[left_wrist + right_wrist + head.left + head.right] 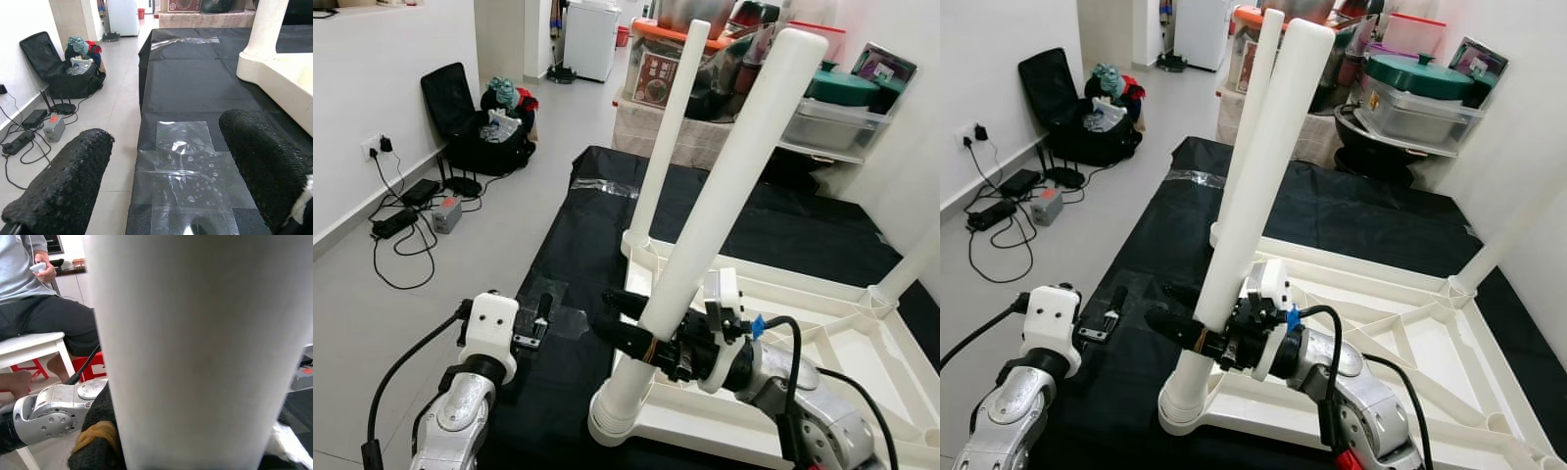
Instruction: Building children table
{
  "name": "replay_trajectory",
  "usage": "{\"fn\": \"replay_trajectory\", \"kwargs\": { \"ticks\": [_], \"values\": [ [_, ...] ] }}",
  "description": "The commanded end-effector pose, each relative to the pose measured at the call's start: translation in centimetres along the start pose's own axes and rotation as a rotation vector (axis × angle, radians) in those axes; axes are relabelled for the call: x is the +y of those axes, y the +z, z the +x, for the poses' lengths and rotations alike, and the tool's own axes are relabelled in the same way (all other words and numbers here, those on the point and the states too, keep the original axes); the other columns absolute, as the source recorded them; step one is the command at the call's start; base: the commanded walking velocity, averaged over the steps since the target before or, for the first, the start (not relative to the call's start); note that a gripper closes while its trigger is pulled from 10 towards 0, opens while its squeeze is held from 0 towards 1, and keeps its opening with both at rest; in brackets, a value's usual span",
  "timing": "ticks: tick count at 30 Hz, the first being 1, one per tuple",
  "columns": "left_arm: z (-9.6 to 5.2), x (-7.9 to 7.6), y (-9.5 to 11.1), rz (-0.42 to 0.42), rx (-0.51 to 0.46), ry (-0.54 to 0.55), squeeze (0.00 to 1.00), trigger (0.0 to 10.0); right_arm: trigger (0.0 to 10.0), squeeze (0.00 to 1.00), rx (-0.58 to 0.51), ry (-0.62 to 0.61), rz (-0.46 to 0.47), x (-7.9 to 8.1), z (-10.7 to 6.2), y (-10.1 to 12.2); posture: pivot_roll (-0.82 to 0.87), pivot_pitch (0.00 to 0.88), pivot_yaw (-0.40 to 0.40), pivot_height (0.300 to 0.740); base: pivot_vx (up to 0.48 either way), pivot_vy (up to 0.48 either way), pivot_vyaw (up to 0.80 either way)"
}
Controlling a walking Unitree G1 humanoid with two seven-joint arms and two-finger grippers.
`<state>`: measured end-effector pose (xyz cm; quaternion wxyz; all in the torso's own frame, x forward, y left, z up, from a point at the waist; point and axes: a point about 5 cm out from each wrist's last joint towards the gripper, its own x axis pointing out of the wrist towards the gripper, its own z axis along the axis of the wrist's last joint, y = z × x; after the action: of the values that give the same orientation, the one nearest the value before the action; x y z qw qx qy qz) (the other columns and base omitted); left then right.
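Note:
A white plastic children's table (803, 294) lies upside down on a black mat (578, 225). One white leg (668, 137) stands upright in its far left corner, and another leg (913, 262) rises at the right edge. A third, thick white leg (734, 176) leans in the near left corner socket (615, 409). My right gripper (636, 321) is shut on this leg low down, one black finger on each side; the leg (195, 347) looms close before the right wrist camera. My left gripper (540, 315) hovers open over the mat left of the table, its fingers (63, 181) spread above a clear tape patch (183, 166).
Left of the mat, on the tiled floor, are a black bag (480, 137), a power strip with cables (406, 220) and a small grey box (446, 212). Storage boxes and pots (832, 108) crowd the back. A seated person (44, 308) holds a controller behind me.

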<state>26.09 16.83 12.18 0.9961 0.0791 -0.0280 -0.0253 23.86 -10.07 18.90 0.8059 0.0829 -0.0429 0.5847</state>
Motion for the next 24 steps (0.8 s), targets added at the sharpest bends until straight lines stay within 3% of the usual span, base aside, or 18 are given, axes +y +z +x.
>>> {"fn": "replay_trajectory", "kwargs": {
  "ticks": [1,24],
  "values": [
    [-0.18,-0.42,-0.18,0.004,0.012,-0.019,0.00,10.0,10.0,0.00,0.080,-0.016,0.022,-0.13,-0.43,-1.37,0.13,0.000,-0.188,0.740,0.000,0.000,0.00],
    [-0.08,-0.59,-0.29,-0.002,0.010,-0.026,0.00,10.0,10.0,0.00,0.127,-0.037,-0.062,-0.36,-0.58,-2.12,0.12,0.000,-0.186,0.740,0.000,0.000,0.00]
  ]
}}
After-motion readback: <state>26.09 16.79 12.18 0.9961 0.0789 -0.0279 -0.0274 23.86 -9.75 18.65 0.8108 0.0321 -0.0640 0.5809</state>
